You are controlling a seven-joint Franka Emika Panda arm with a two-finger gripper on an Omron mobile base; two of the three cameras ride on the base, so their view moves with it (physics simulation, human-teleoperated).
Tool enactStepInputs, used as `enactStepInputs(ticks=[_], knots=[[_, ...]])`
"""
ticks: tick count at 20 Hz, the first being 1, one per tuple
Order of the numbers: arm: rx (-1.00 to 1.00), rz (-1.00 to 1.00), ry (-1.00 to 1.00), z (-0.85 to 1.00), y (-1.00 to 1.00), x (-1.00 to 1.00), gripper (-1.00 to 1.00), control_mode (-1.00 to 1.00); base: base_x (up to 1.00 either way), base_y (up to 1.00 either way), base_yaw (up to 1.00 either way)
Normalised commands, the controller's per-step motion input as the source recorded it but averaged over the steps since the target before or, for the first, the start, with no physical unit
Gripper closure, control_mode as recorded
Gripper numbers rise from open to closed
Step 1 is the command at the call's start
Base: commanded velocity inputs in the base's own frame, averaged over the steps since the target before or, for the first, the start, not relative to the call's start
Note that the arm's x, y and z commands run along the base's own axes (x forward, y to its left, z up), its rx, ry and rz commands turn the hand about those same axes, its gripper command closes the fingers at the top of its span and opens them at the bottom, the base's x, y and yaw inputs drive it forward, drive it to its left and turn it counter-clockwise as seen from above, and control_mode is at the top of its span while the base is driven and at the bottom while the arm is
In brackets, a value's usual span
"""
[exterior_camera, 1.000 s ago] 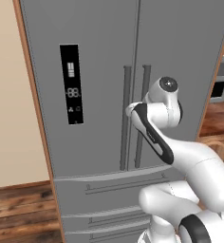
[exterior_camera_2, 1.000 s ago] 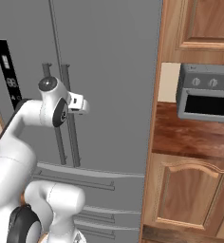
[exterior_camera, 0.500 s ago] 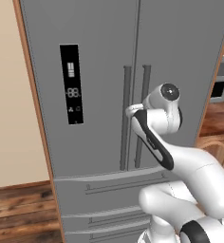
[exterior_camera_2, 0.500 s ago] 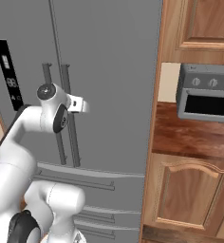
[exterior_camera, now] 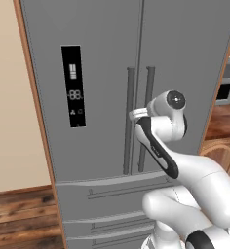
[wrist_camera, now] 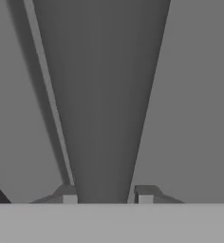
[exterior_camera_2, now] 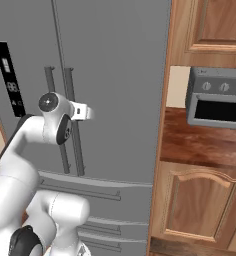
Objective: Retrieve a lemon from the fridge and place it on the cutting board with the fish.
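Kitchen scene, wood floor (exterior_camera: 19, 214) at lower left, beige wall (exterior_camera: 7, 97) beside the fridge (exterior_camera: 102, 58). Left to right in the left base view: one black display panel (exterior_camera: 73, 86) on the left door, then two vertical bar handles, left handle (exterior_camera: 129, 121) and right handle (exterior_camera: 147, 92), either side of the door seam, then the white arm (exterior_camera: 185, 170) rising from lower right. Three drawer fronts with pull bars show below the doors, upper drawer, middle drawer and lower drawer (exterior_camera: 107, 226). Both doors are shut.

Right base view adds what the left one lacks: one wooden upper cabinet (exterior_camera_2: 210, 25), one small grey toaster oven (exterior_camera_2: 217, 97) on a dark wood counter (exterior_camera_2: 200, 142), one lower cabinet door (exterior_camera_2: 200, 205). The left base view catches just a sliver of that oven at its right edge. The right base view also shows the arm's wrist reaching to the handles at about mid-height.

Hand view shows what neither base view resolves: the gripper (wrist_camera: 107, 193) sits with one dark fingertip on each side of a single grey handle bar (wrist_camera: 102, 95), with a gap at the right tip, so the claw is around that bar but not yet clamped on it. From the base views it looks like the right door's handle, but I can't tell for certain.
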Motion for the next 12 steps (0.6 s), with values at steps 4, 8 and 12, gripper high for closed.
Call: enactStepInputs(ticks=[4,8,12], knots=[[0.00,0.00,0.00,0.00,0.00,-0.02,1.00,-1.00,0.00,0.00,0.00],[0.00,0.00,0.00,0.01,-0.37,-0.65,1.00,-1.00,0.00,0.00,0.00],[0.07,0.00,-0.01,0.00,-0.79,-0.87,1.00,-1.00,0.00,0.00,0.00]])
